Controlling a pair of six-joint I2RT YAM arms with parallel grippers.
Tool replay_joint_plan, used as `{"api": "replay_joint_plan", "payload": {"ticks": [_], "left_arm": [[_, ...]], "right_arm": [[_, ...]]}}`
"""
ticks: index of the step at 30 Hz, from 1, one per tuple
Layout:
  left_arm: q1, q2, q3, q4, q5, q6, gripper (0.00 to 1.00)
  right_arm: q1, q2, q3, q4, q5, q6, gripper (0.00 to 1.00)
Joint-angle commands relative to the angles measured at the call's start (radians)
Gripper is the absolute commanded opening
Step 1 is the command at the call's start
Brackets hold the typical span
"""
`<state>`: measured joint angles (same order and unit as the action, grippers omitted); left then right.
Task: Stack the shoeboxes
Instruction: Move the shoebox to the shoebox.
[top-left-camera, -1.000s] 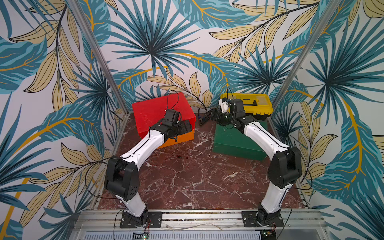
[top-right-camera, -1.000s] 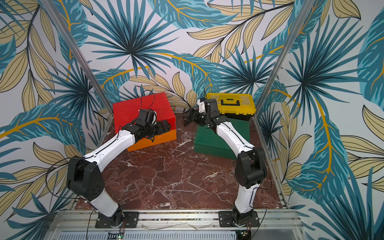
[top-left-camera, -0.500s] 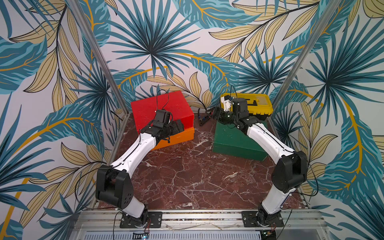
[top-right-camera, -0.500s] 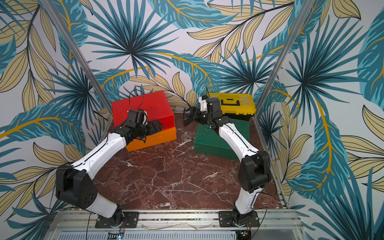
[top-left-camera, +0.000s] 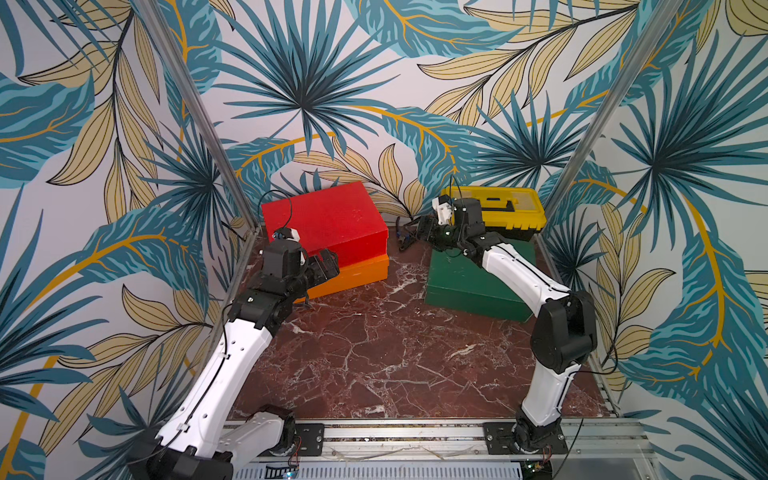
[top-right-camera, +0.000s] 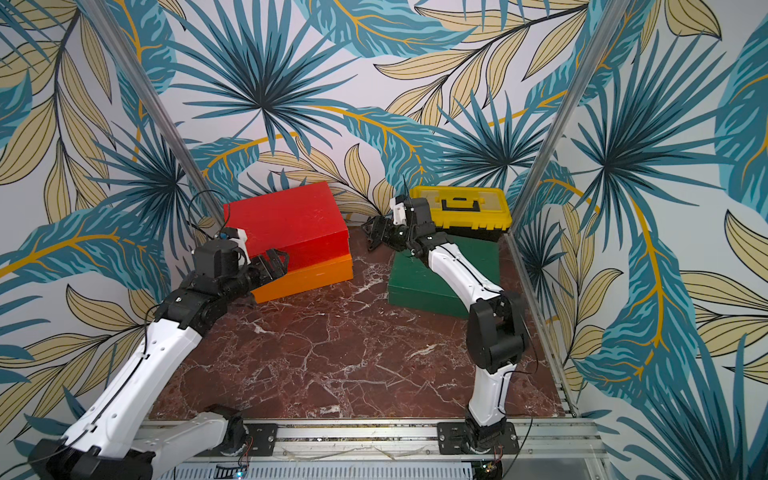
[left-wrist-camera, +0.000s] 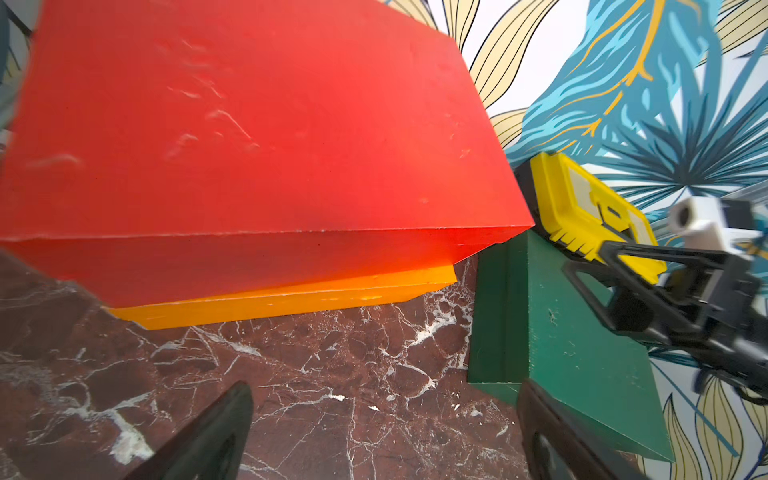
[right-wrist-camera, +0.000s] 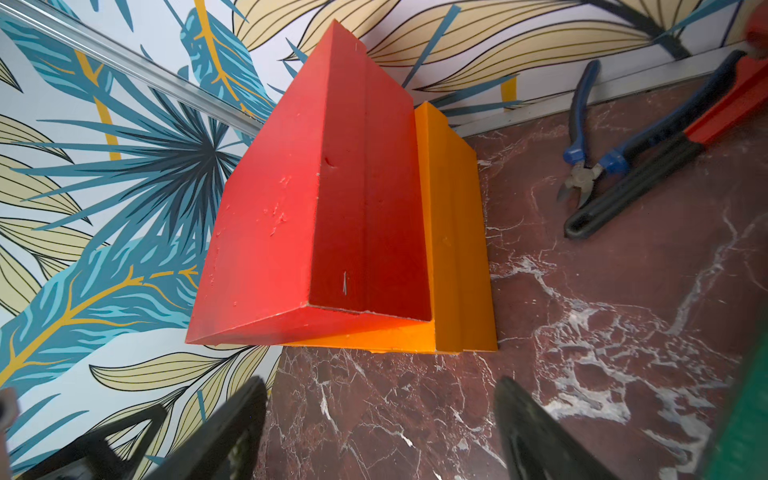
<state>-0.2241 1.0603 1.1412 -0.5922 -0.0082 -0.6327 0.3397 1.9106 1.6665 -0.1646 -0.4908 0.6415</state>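
Note:
A red shoebox (top-left-camera: 328, 216) (top-right-camera: 286, 216) lies on an orange shoebox (top-left-camera: 357, 276) (top-right-camera: 316, 276) at the back left, its front edge set back from the orange one's. A dark green shoebox (top-left-camera: 469, 278) (top-right-camera: 419, 282) lies flat at the back right. My left gripper (top-left-camera: 326, 266) (top-right-camera: 272, 264) is open by the stack's front left corner, holding nothing. In the left wrist view the red shoebox (left-wrist-camera: 249, 124) and the orange shoebox (left-wrist-camera: 291, 299) take up the upper left of the frame. My right gripper (top-left-camera: 409, 239) (right-wrist-camera: 380, 384) hangs open and empty over the gap between stack and green shoebox (left-wrist-camera: 582, 332).
A yellow-lidded toolbox (top-left-camera: 498, 208) stands behind the green box against the back wall. Blue-handled pliers (right-wrist-camera: 582, 174) and a red-and-black-handled tool (right-wrist-camera: 665, 158) lie on the marble floor (top-left-camera: 374, 353) by the back wall. Patterned walls close in on three sides.
My left gripper has drawn back from the red shoebox toward the front left. The right gripper's jaws have opened a little wider, and that arm has hardly moved.

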Motion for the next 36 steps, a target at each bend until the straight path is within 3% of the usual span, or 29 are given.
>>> {"api": "replay_joint_plan", "payload": {"ticks": [1, 8, 13, 20, 28, 36], "left_arm": [[0.052, -0.045, -0.009, -0.086, -0.066, 0.008, 1.00], [0.300, -0.113, -0.002, -0.113, 0.011, -0.013, 1.00], [0.422, 0.003, 0.009, -0.052, 0.149, -0.032, 1.00], [0.440, 0.185, 0.063, 0.020, 0.260, -0.022, 1.00], [0.451, 0.241, 0.068, 0.065, 0.306, -0.008, 1.00], [0.452, 0.254, 0.059, 0.065, 0.328, 0.005, 1.00]], "right_arm": [[0.026, 0.057, 0.082, 0.003, -0.028, -0.003, 0.87], [0.069, 0.208, 0.309, -0.116, -0.039, -0.034, 0.87], [0.094, 0.284, 0.419, -0.180, -0.016, -0.051, 0.87], [0.117, 0.342, 0.481, -0.213, -0.007, -0.061, 0.87], [0.130, 0.353, 0.501, -0.228, -0.004, -0.067, 0.86], [0.157, 0.305, 0.440, -0.229, 0.029, -0.080, 0.78]]}}
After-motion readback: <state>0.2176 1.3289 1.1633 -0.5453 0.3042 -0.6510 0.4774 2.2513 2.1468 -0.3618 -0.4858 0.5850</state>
